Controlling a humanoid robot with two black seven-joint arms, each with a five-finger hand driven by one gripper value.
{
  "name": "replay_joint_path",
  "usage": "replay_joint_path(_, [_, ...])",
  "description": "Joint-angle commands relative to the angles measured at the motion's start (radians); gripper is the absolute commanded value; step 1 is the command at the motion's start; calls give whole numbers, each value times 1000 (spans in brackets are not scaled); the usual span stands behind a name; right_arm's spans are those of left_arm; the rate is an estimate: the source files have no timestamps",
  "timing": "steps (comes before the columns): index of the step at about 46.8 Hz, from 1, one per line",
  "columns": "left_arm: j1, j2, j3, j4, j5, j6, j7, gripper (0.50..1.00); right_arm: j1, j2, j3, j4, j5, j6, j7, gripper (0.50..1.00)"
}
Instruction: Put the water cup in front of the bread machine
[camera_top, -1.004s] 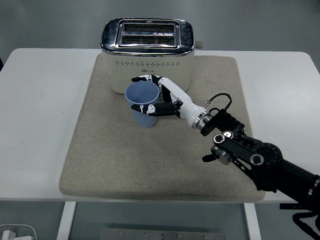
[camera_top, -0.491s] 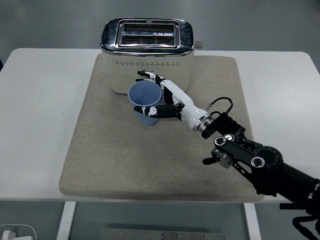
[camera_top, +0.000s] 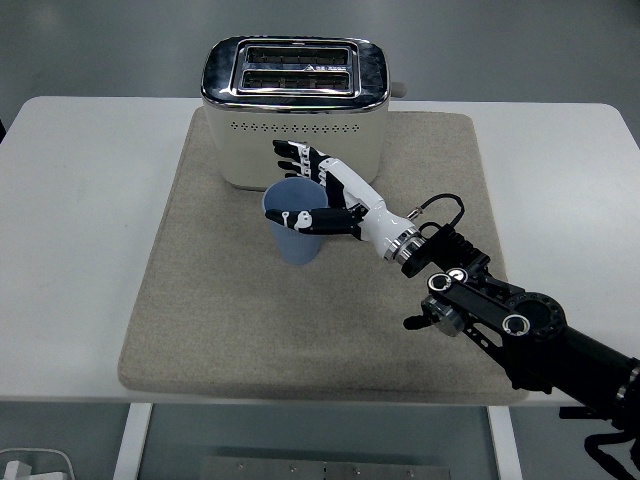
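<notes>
On the beige mat (camera_top: 200, 320) covering the white table (camera_top: 70, 250), the blue water cup (camera_top: 296, 226) stands upright just in front of the cream toaster (camera_top: 295, 110). The right hand (camera_top: 318, 192) is letting go of the cup, thumb at its near rim and fingers behind.

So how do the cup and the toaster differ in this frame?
The water cup is pale blue, plain and round; the bread machine is cream with a chrome top, boxy and far bigger. The right hand is letting go of the cup; the bread machine stands untouched. Both are on the beige mat, openings upward.
</notes>
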Motion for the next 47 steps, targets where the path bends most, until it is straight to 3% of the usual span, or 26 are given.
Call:
replay_joint_path(1, [0,0,0,0,0,-1,0,1000,3,0,0,3,1,0,0,926])
replay_joint_path(30, [0,0,0,0,0,-1,0,1000,4,-83,37,28,1,18,1,926])
replay_joint_path(47, [0,0,0,0,0,-1,0,1000,4,-195,45,49,34,52,1,926])
